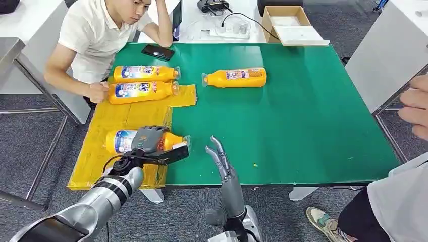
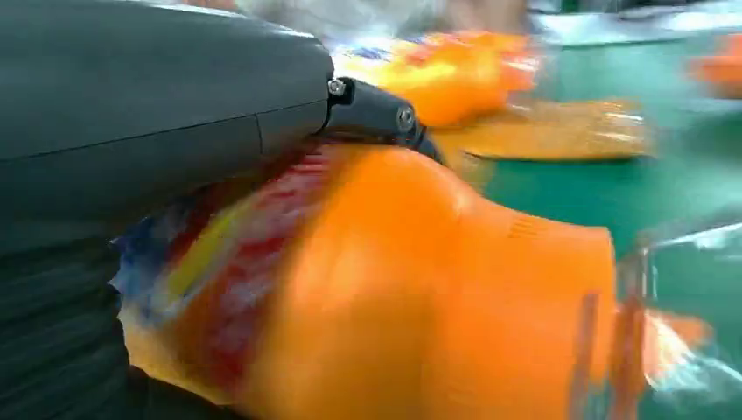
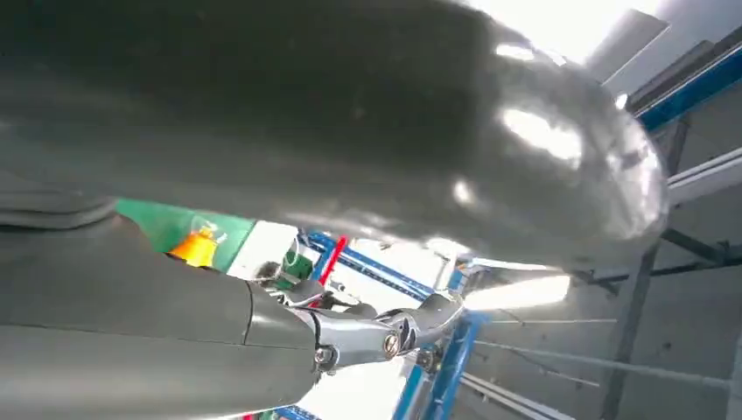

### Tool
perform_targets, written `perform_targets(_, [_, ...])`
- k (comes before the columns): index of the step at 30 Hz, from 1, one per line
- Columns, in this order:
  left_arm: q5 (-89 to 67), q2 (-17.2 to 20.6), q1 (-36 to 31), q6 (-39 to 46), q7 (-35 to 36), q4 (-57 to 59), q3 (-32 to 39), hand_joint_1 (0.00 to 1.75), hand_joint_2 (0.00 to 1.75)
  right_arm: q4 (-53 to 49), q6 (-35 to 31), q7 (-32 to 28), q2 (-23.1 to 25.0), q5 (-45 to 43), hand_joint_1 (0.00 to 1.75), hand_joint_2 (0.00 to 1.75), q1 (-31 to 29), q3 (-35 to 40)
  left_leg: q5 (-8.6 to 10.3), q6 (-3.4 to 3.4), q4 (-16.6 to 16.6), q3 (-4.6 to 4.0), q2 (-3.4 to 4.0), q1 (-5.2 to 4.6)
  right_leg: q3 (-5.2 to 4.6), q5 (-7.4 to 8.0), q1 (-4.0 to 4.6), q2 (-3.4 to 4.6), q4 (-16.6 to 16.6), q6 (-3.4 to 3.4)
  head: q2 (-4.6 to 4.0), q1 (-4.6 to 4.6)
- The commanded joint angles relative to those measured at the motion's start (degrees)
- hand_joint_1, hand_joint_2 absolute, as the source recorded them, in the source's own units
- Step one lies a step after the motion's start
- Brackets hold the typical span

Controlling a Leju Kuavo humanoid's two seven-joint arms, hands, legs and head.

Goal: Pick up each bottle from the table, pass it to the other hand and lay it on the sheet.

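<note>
Orange bottle (image 1: pixel 128 140) under left hand (image 1: pixel 150 139) at yellow sheet's (image 1: pixel 116 118) near edge, right hand (image 1: pixel 220 157) fingers spread, holding nothing

Blurred orange bottle (image 2: pixel 420 306) under the left hand (image 2: pixel 149 114), dark fingers (image 2: pixel 376 114) over its shoulder.

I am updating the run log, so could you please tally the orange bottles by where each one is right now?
On the yellow sheet, away from the left hand: 2 bottles
On the sheet, under the left hand: 1 bottle
On the green table, off the sheet: 1 bottle
Total: 4 bottles
</note>
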Motion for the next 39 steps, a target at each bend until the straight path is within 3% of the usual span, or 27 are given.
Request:
perform_targets(1, [5.2, -2.0, 3.3, -3.7, -7.5, -4.2, 0.5, 0.00, 1.75, 2.6, 3.8, -1.8, 1.2, -1.9, 0.00, 0.00, 0.2, -3.4, -0.11, -0.10, -0.1, 0.31, 0.08, 0.07, 0.32, -0.10, 0.09, -0.03, -0.1, -0.12, 0.02, 0.00])
perform_targets(6, [15.4, -2.0, 8.2, -9.2, -16.6, -12.0, 3.3, 0.00, 1.75, 2.8, 5.3, -1.8, 1.8, -2.4, 0.00, 0.00, 0.5, -4.3, -0.06, -0.07, -0.1, 0.16, 0.05, 0.02, 0.18, -0.06, 0.03, -0.04, -0.1, -0.08, 0.00, 0.00])
perform_targets(12, [24.1, -1.3, 12.4, -11.2, -19.6, -20.7, 5.6, 0.00, 1.75, 3.9, 5.9, -1.8, 2.0, -2.8, 0.00, 0.00, 1.1, -5.1, -0.07, -0.09, -0.1, 0.17, 0.13, 0.04, 0.17, -0.04, 0.06, 0.03, -0.1, -0.10, 0.00, 0.00])
perform_targets(17, [37.8, -2.9, 18.8, -10.7, -24.5, -34.3, 8.1, 0.00, 1.75, 2.5, 3.6, -1.8, 1.9, -2.0, 0.00, 0.00, 1.9, -5.1, -0.11, -0.10, 0.0, 0.21, 0.13, 0.05, 0.21, -0.08, 0.07, 0.02, -0.1, -0.12, 0.00, 0.00])
perform_targets(20, [55.2, -3.8, 23.0, -16.3, -24.4, -43.8, 8.7, 0.00, 1.75, -4.0, -4.7, -1.8, 2.3, -3.5, 0.00, 0.00, 3.1, -5.1, -0.14, -0.09, 0.0, 0.19, 0.11, 0.07, 0.20, -0.11, 0.09, -0.02, 0.0, -0.11, 0.02, 0.00])
perform_targets(33, [55.2, -3.8, 23.0, -16.3, -24.4, -43.8, 8.7, 0.00, 1.75, -4.0, -4.7, -1.8, 2.3, -3.5, 0.00, 0.00, 3.1, -5.1, -0.09, -0.08, 0.0, 0.10, 0.10, 0.03, 0.09, -0.06, 0.04, 0.00, 0.0, -0.10, 0.02, -0.02])
perform_targets(37, [74.8, -4.3, 27.5, -22.1, -20.8, -53.2, 9.2, 0.00, 1.75, -9.4, -7.9, -1.8, 3.2, -3.9, 0.00, 0.00, 4.9, -5.9, -0.10, -0.06, 0.0, 0.03, 0.13, 0.02, 0.01, -0.07, 0.03, 0.05, 0.0, -0.08, 0.00, 0.00])
perform_targets(38, [77.1, -4.4, 28.5, -22.9, -20.2, -55.2, 8.9, 0.00, 1.75, -10.2, -8.7, -1.8, 2.5, -3.4, 0.00, 1.75, 4.9, -5.2, -0.16, -0.10, 0.0, 0.13, 0.16, 0.04, 0.10, -0.13, 0.06, 0.05, 0.0, -0.13, 0.00, 0.00])
perform_targets(39, [77.8, -4.2, 29.9, -23.3, -20.3, -57.4, 8.1, 0.00, 1.75, -10.8, -8.7, -1.8, 3.0, -1.5, 0.00, 1.75, 5.7, -6.8, -0.16, -0.08, 0.0, 0.08, 0.18, 0.05, 0.06, -0.11, 0.06, 0.08, 0.0, -0.10, 0.02, 0.00])
